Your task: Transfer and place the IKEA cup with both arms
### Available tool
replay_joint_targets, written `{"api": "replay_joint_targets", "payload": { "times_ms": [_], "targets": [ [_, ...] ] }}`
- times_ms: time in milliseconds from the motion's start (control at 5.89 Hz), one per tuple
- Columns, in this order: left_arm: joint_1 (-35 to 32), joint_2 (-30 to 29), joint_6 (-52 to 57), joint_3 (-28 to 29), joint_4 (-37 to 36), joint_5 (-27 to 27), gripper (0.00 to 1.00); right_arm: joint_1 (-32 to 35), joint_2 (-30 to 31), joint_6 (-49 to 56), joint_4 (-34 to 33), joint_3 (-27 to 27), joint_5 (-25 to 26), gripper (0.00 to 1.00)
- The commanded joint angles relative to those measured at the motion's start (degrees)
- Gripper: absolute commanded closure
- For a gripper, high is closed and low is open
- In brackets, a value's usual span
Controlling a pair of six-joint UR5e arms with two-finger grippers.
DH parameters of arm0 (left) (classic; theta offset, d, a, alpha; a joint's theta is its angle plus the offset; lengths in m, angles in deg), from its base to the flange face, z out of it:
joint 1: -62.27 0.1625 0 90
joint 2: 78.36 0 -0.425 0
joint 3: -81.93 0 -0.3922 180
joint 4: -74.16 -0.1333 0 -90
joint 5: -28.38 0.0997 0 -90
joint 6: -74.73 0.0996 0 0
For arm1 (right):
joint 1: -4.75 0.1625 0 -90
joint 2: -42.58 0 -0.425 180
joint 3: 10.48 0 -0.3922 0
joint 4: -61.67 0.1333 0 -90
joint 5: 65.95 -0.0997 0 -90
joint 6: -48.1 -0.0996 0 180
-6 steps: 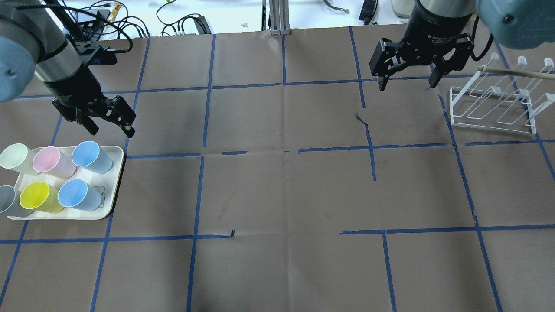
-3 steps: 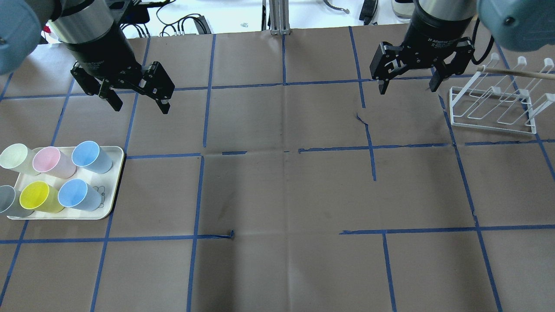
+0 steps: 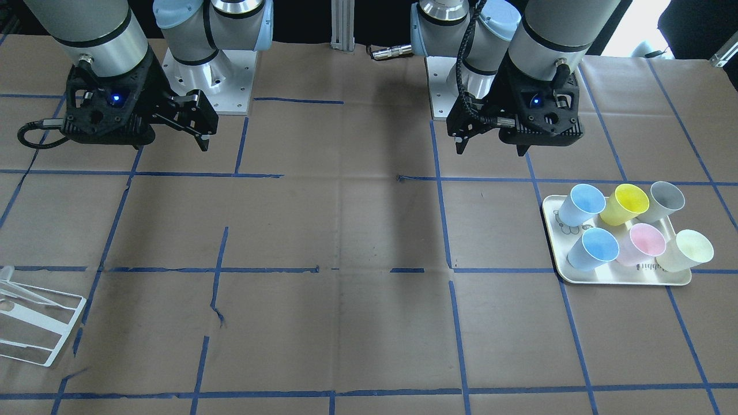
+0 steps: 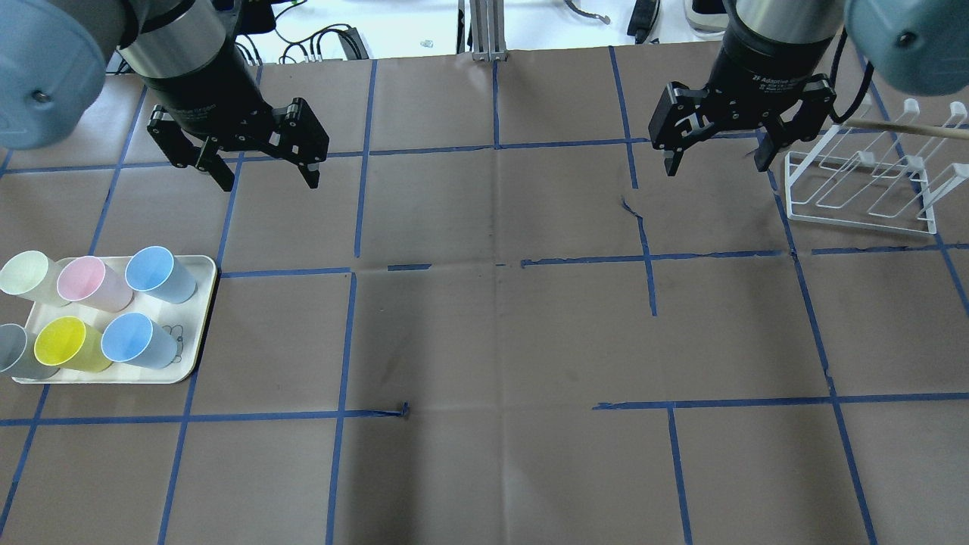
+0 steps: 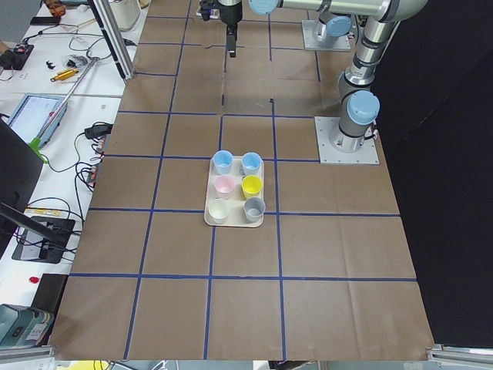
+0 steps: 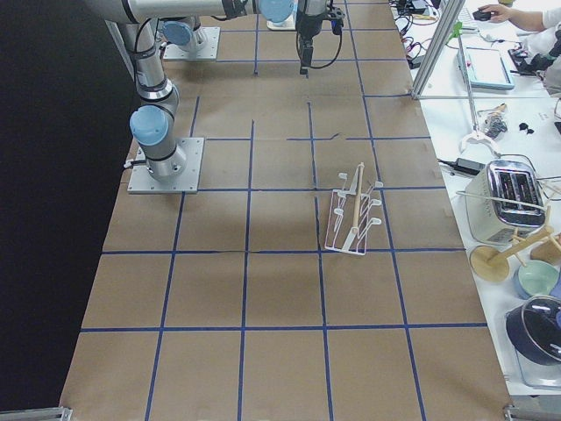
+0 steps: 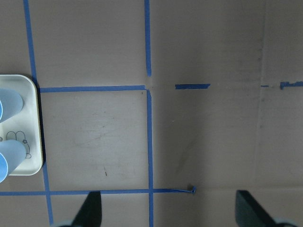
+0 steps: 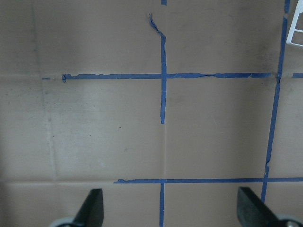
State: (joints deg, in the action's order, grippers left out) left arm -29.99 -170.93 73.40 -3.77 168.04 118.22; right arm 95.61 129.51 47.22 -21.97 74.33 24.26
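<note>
Cup [image 4: 138,341]: where the tray [image 4: 195,322] lies at the table's [image 4: 484,341] left, it stands upright at the near right corner. A blue twin [image 4: 157,274] is behind it, and which one is meant cannot be told.
Tray: small line drawing beside the cup; its print is too small to read.
Left gripper [image 4: 269,182]: jaws spread wide, holding nothing, beyond the tray.
Right gripper [image 4: 715,166]: jaws spread wide, holding nothing.
Rack [image 4: 863,198]: white wire, just beside the right gripper.

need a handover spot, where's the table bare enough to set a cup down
Bare: the wide middle of the table, between the tray and the white rack. Crowded: the tray, six cups packed together.
</note>
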Motion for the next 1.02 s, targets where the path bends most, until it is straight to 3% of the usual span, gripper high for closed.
{"api": "replay_joint_targets", "payload": {
  "times_ms": [0, 848],
  "targets": [
    [-1.25, -0.07, 0.70, -0.08, -1.15, -0.19, 0.02, 0.02, -0.10, 0.00, -0.12, -0.09, 0.06, 0.00],
    [-1.26, 0.54, 0.79, -0.25, -1.15, -0.28, 0.02, 0.02, -0.80, 0.09, -0.21, -0.70, -0.29, 0.00]
  ]
}}
